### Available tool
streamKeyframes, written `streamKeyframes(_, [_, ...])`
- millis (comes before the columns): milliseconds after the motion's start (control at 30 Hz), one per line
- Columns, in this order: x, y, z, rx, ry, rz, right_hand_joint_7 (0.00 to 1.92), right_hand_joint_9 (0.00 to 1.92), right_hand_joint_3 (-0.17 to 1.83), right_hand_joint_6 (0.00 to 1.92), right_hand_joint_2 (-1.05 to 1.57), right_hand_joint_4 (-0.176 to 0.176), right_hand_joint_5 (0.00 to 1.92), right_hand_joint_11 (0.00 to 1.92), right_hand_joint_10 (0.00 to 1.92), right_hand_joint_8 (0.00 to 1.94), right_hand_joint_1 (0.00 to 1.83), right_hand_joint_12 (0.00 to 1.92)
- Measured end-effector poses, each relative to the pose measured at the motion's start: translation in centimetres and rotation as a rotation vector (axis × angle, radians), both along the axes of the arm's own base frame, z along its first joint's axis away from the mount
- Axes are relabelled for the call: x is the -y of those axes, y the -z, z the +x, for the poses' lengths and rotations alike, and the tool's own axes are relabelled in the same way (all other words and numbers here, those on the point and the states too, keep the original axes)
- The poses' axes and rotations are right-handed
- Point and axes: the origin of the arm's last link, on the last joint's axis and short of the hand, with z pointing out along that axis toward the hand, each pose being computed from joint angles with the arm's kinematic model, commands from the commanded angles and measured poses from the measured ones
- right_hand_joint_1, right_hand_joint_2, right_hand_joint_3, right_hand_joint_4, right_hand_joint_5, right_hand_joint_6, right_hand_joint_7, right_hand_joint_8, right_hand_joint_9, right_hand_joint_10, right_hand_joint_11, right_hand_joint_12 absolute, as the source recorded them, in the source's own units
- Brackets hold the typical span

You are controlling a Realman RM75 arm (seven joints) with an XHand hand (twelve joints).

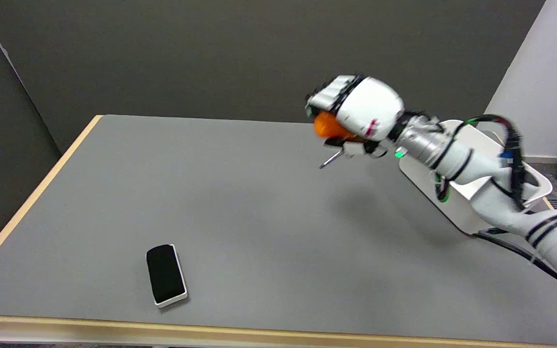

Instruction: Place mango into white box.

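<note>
Nearest, by the surface's (pixel 269 203) front edge toward its left corner, lies a black eraser (pixel 166 274). Farther back, the right hand (pixel 356 116) hangs in the air, clamped on the orange mango (pixel 326 126). Beyond, seemingly at the right edge, sits the white box (pixel 457 193), half hidden by the arm.

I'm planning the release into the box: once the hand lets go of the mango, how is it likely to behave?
The mango looks rounded and smooth, so it would probably roll a little on landing. The right hand wraps it from above and lifts it clear of the table, which suggests it is fairly light and firm. The white box has raised walls that should stop any roll.
</note>
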Motion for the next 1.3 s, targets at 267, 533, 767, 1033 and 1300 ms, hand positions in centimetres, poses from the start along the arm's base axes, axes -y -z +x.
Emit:
streamKeyframes(267, [-2.6, -4.0, 2.6, 0.035, -0.136, -0.163, 0.87, 0.75, 0.27, 1.59, 1.13, -0.096, 0.58, 0.64, 1.24, 1.28, 1.17, 1.58])
streamKeyframes(533, [-4.7, -9.4, 1.5, 0.090, -0.115, -0.382, 0.87, 0.75, 0.29, 1.58, 1.12, -0.100, 0.58, 0.64, 1.25, 1.28, 1.18, 1.57])
streamKeyframes(767, [-6.2, -14.9, -1.4, 0.156, -0.019, -0.582, 0.87, 0.76, 0.27, 1.58, 1.13, -0.103, 0.58, 0.63, 1.24, 1.28, 1.18, 1.56])
streamKeyframes(1033, [-7.8, -19.2, -4.7, 0.220, 0.080, -0.728, 0.86, 0.75, 0.26, 1.59, 1.14, -0.102, 0.57, 0.62, 1.24, 1.30, 1.17, 1.56])
streamKeyframes(1300, [-8.9, -20.1, -6.8, 0.315, 0.133, -0.741, 0.50, 0.48, 0.97, 0.71, 0.76, 0.123, 0.29, 0.36, 0.97, 0.61, 0.76, 1.45])
